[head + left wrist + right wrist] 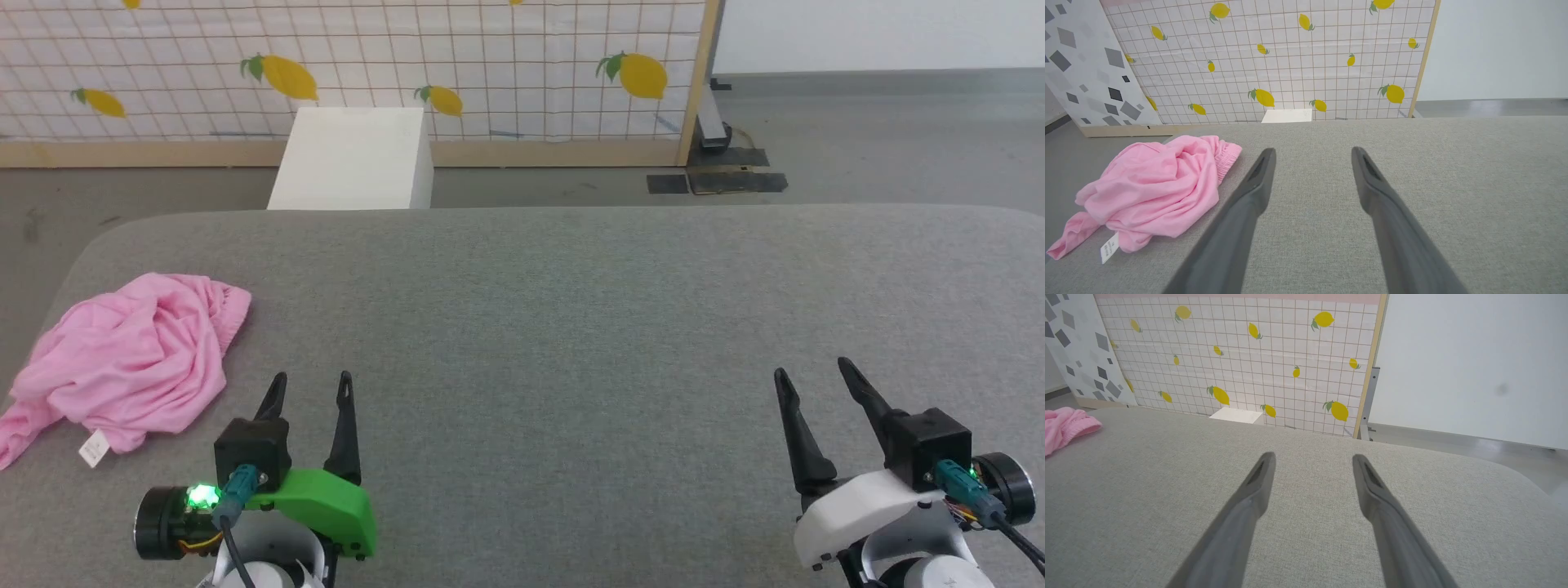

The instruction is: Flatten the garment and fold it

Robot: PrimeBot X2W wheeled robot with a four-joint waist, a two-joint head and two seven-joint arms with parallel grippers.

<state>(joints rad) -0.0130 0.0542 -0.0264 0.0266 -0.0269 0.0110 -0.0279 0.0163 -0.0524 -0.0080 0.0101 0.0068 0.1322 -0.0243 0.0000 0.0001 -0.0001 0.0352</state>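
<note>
The garment (131, 359) lies crumpled in a pink heap at the left edge of the grey worktop (571, 310), with its gathered waistband (237, 306) turned toward the middle of the worktop and its small white label (95, 447) sticking out toward the near edge. The left gripper (313, 376) is near the heap by the near edge, clear of the cloth, its fingers spread and holding nothing. The right gripper (811, 367) is well apart toward the near right corner, likewise spread and empty.

Black fingers (346, 425), green housing (326, 502), white housing (849, 510)
</note>
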